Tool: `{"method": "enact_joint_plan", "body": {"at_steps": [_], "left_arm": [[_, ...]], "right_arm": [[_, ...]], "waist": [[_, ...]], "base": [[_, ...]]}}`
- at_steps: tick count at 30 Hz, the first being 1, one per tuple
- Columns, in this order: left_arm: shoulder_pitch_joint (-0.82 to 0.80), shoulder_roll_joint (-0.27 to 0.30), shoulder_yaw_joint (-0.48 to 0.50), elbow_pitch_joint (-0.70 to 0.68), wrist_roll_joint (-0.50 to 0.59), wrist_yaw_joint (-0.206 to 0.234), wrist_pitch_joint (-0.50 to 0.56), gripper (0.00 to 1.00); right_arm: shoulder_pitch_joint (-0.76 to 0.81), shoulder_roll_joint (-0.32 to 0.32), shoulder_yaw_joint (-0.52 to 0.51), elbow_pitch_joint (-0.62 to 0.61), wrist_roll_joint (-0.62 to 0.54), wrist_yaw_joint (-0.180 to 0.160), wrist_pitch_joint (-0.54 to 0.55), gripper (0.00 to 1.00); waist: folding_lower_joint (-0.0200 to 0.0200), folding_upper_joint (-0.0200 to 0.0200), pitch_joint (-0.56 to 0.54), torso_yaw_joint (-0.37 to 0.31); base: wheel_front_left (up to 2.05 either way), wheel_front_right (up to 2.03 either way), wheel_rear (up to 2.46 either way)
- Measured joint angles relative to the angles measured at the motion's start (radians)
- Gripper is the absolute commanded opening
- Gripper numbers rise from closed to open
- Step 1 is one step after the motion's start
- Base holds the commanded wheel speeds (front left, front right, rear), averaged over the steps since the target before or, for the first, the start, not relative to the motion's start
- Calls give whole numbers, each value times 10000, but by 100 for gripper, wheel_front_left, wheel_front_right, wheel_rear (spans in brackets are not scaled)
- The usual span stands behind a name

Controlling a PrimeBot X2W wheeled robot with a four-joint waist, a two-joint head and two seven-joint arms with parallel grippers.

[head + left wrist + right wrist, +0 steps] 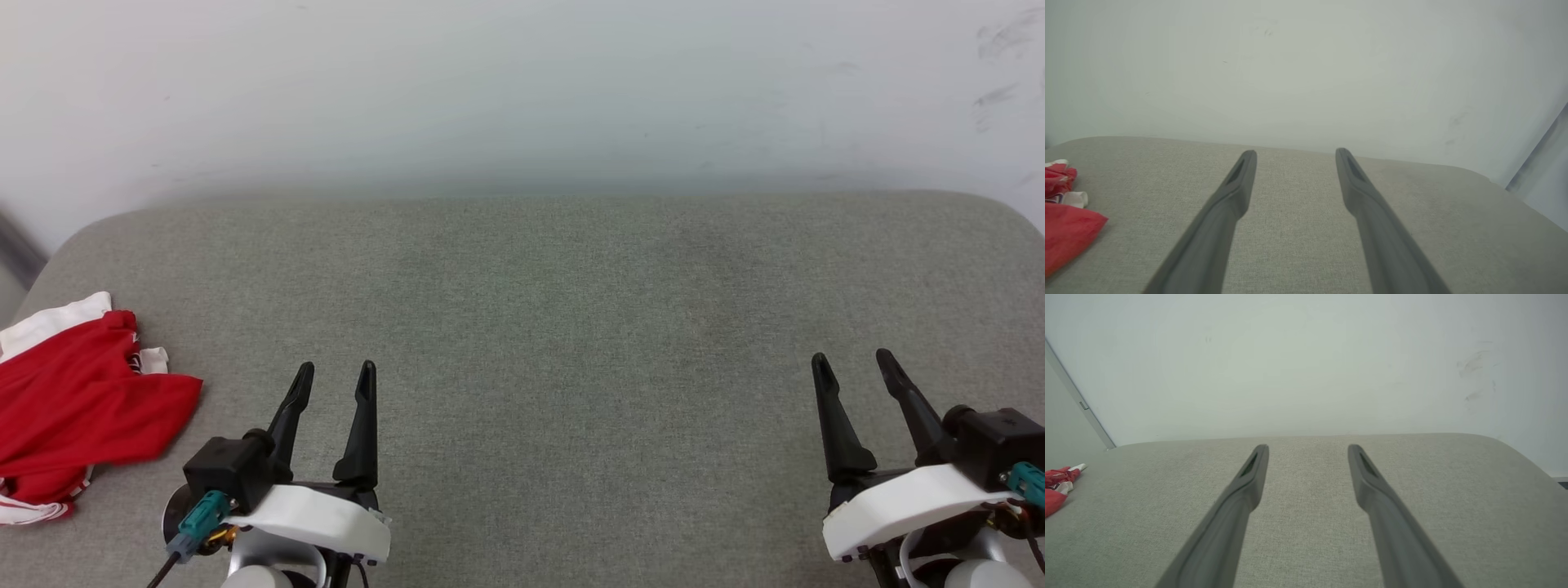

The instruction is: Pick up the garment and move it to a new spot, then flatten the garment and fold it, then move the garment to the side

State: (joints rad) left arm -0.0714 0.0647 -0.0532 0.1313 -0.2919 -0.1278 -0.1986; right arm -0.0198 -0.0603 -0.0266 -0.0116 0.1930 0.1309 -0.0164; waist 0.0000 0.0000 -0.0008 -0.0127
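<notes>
Red cloth with white edges, the garment lies bunched at the far left of the grey pad, partly cut off by the edge of my head view. My left gripper is just to its right, near but not touching it, fingers spread apart with nothing between them. My right gripper is well apart at the pad's other side, fingers likewise spread and empty. Both point toward the pale wall behind the pad. My left wrist view catches a red corner of the garment at its lower left; my right wrist view shows a small red heap far left.
</notes>
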Motion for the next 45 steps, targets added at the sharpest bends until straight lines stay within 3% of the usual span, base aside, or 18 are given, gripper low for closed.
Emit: {"method": "enact_joint_plan", "body": {"at_steps": [28,45], "left_arm": [[12,-59,63,510,1835,42,-596,100],[-66,-102,221,788,1833,17,-644,100]], "right_arm": [[320,77,-430,-454,-1519,0,-188,100],[325,79,-495,-382,-1544,0,-318,100]], "waist": [[-1,0,-84,-64],[0,0,-50,269]], "base": [[0,0,0],[0,0,0]]}}
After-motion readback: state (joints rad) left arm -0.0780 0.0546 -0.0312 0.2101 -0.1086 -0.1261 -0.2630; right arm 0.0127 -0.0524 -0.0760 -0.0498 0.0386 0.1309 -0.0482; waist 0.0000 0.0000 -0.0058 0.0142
